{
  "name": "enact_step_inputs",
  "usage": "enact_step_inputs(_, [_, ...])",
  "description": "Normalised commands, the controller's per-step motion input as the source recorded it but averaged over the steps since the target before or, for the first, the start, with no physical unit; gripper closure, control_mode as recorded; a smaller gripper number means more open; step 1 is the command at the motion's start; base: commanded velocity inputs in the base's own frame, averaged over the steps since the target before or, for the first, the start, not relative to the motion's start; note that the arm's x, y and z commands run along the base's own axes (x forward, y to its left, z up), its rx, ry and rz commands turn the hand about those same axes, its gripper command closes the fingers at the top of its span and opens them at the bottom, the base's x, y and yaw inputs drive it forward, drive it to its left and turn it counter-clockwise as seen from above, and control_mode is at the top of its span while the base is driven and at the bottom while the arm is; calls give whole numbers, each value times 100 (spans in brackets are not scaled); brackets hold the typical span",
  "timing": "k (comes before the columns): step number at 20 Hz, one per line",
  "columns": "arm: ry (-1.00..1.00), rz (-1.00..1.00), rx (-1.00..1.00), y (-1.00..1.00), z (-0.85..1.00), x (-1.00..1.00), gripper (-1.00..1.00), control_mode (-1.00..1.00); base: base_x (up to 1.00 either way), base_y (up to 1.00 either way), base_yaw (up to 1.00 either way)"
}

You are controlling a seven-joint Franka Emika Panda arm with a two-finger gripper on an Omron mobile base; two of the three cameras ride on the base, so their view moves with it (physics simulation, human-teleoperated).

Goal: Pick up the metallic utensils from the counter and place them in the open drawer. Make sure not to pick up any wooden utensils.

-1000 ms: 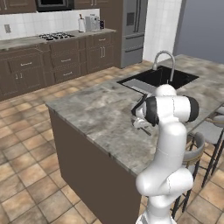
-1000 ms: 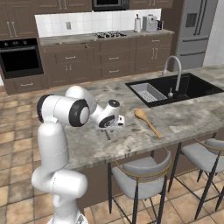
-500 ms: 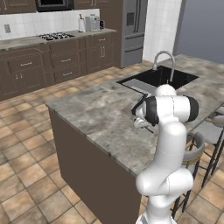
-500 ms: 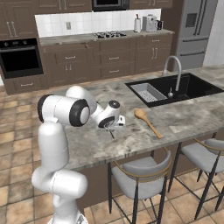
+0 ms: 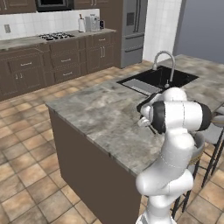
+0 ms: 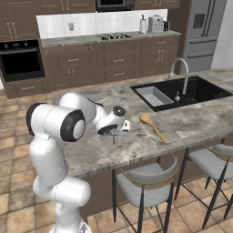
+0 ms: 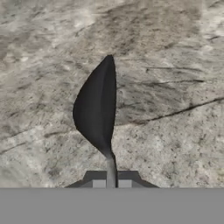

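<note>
Hand view: the tool (image 7: 111, 181) is clamped on the thin neck of the metal spoon (image 7: 97, 109), its two dark tips pressed together either side of the stem. The spoon's long axis runs straight out from the tool along the line of sight, with the dark bowl at the far end, seen as a broad leaf shape over the marbled counter (image 7: 175, 65). Whether the bowl touches the stone I cannot tell here.

The right base view shows what this one lacks: the tool (image 6: 113, 136) low over the counter (image 6: 136, 145), just beside the wooden spoon (image 6: 154, 127), which lies apart from it, toward the sink (image 6: 182, 93). In my judgement the coming move is a lift away from the wooden spoon. The left base view has the arm's own bulk hiding the spoon.
</note>
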Motion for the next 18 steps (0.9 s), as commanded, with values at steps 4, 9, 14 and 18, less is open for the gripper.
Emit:
enact_step_inputs(4, [-1,0,0,14,100,-77,100,-100,0,0,0])
enact_step_inputs(9, [-6,0,0,5,100,-91,100,-100,0,0,0])
enact_step_inputs(14, [-11,2,0,40,86,-100,100,-100,0,0,0])
enact_step_inputs(18, [-3,3,0,22,12,-25,100,100,-75,75,9])
